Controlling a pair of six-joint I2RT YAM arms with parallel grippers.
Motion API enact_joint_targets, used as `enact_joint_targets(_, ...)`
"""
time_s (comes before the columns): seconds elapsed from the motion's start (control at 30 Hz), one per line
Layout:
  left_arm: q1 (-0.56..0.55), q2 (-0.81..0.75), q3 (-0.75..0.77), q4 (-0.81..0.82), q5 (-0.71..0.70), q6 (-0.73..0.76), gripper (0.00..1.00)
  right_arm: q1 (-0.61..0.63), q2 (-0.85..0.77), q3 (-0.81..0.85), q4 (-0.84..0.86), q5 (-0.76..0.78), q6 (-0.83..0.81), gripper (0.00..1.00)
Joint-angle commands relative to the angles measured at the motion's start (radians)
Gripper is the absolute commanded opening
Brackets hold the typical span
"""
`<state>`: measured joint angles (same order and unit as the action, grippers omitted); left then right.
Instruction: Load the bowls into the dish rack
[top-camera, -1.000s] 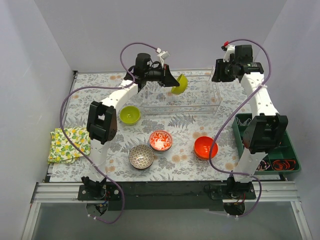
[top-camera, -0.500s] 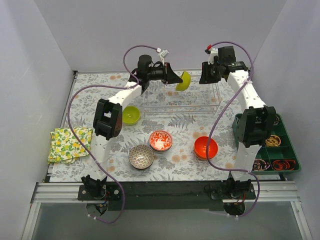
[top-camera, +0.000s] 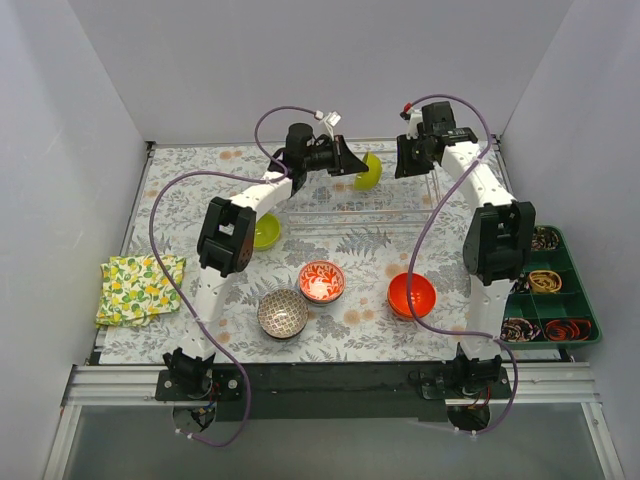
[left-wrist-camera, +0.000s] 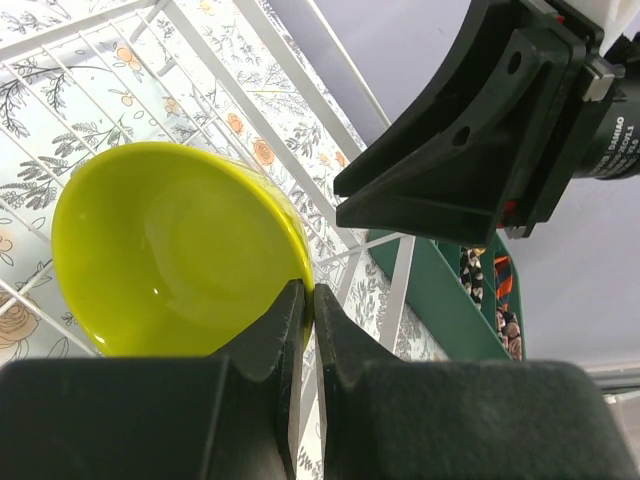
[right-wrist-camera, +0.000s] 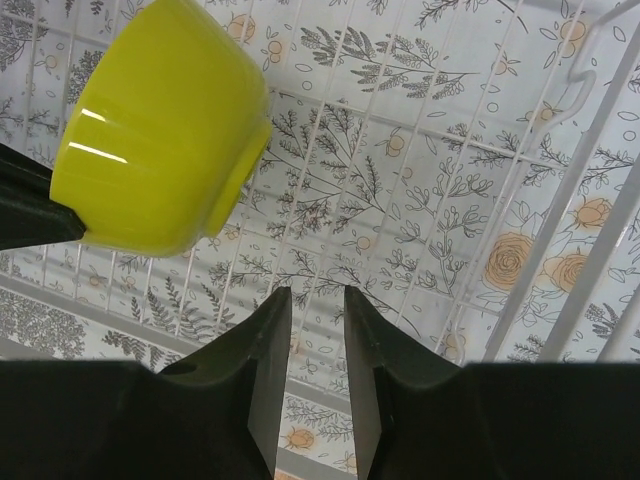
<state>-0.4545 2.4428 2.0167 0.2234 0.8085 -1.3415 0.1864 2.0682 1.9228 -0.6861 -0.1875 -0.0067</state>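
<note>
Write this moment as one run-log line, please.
left gripper: shut on lime-green bowl rim, over dish rack | right gripper: open, empty | unloaded: second lime-green bowl, red-and-white bowl, brown-and-white bowl, orange-red bowl

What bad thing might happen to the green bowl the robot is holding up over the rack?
1. The left gripper pinches the green bowl only at its rim, so the bowl might slip and drop onto the rack.
2. The right gripper hangs very near the bowl with nothing in it, so it might bump the bowl and knock it loose.
</note>
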Motion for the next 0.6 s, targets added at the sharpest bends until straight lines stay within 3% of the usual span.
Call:
enact_joint_targets(0.0, -0.012, -0.018, -0.001, 0.024, -0.040, -0.030, 0.00, 0.005, 0.009, 0.048, 0.014, 0.000, -0.001, 0.35)
enact_joint_targets(0.57, -0.009, -0.028, -0.067, 0.022, -0.011, -0.074, 0.00, 0.050, 0.153, 0.154, 0.014, -0.001, -0.004, 0.35)
